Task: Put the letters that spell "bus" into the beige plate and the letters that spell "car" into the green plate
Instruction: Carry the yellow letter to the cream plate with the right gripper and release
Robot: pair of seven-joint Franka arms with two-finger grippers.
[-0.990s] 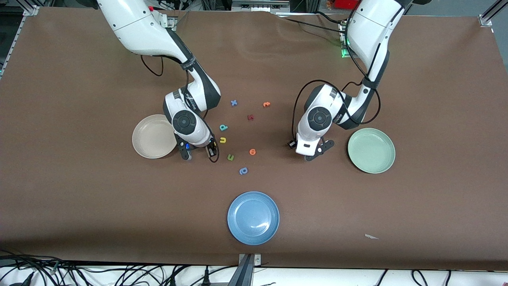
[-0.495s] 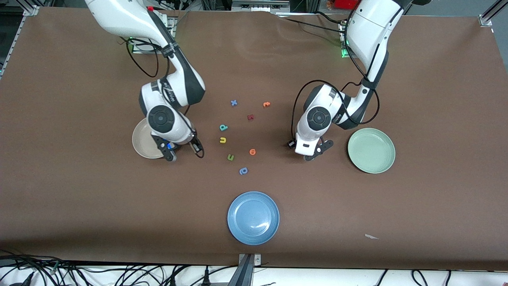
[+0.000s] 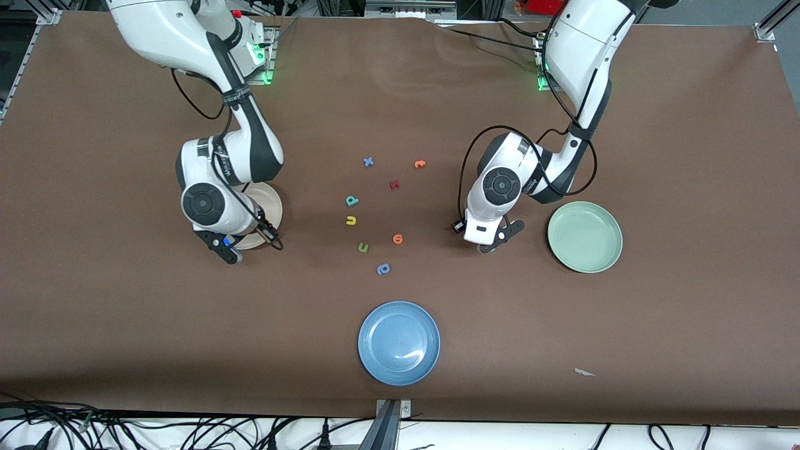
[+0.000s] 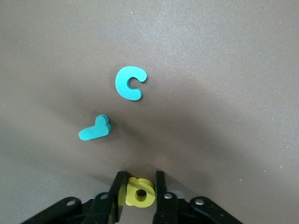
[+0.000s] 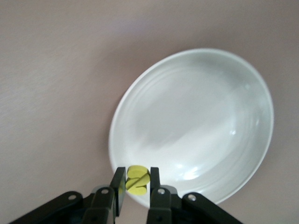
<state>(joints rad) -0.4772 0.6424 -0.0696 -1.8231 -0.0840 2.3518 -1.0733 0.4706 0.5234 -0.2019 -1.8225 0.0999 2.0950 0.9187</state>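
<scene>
A brown-covered bench (image 3: 687, 156) is seen filling the view, edged by metal framing (image 3: 769, 25) at the corners, with tangled black cables (image 3: 187, 431) strewn along a pale strip below.

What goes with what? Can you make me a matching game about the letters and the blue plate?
Things:
1. yellow s
2. yellow a
3. teal c
4. blue plate

Places:
A. gripped in the left hand
B. lying on the table beside the teal r
C. gripped in the right hand, over the beige plate
D. nearest the front camera

Pairs: 1-C, 2-A, 3-B, 4-D
</scene>
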